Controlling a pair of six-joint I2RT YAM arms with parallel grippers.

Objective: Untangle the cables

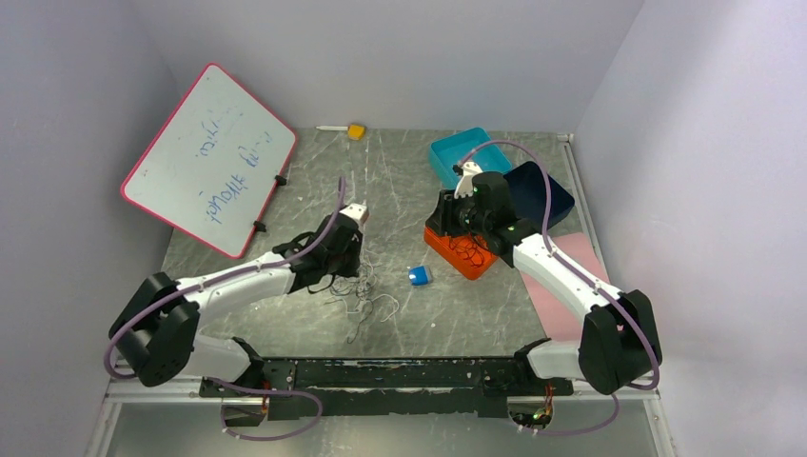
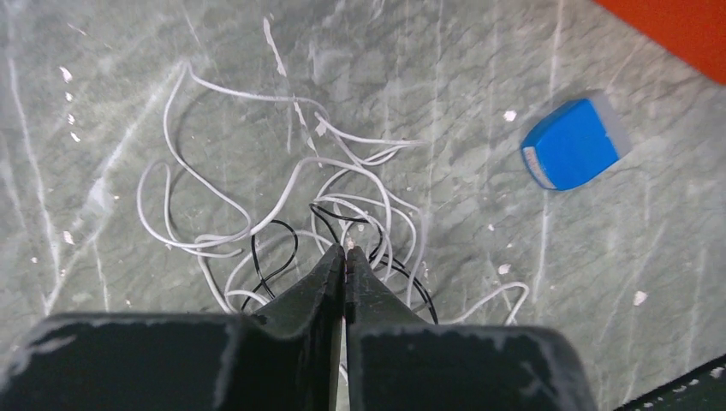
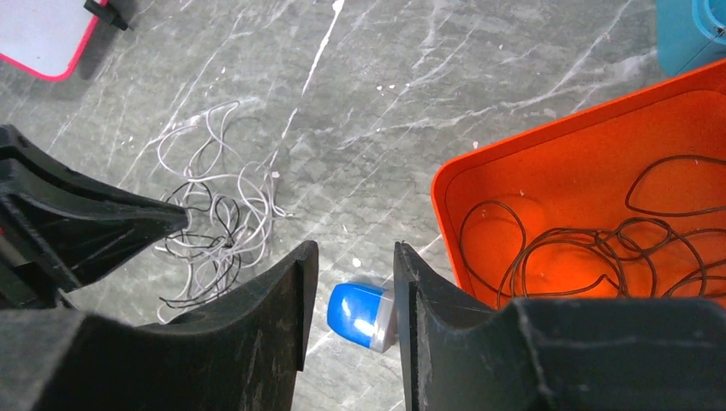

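The cables (image 2: pixel 257 197) lie in a loose tangle of whitish-grey and black strands on the grey table, also in the top view (image 1: pixel 366 300) and the right wrist view (image 3: pixel 214 223). My left gripper (image 2: pixel 345 250) is a little above this tangle, its fingertips pressed together with a pale bit of strand between them. More black cables (image 3: pixel 599 240) are coiled inside the orange tray (image 3: pixel 548 145). My right gripper (image 3: pixel 351 257) hovers open beside that tray's left edge, holding nothing, with a small blue object (image 3: pixel 360 312) on the table below the gap.
A pink-framed whiteboard (image 1: pixel 209 157) leans at the back left. A teal bin (image 1: pixel 452 152) and a dark blue bin (image 1: pixel 542 190) stand behind the orange tray (image 1: pixel 457 257). A pink sheet (image 1: pixel 571 295) lies at the right. A yellow item (image 1: pixel 356 131) sits by the back wall.
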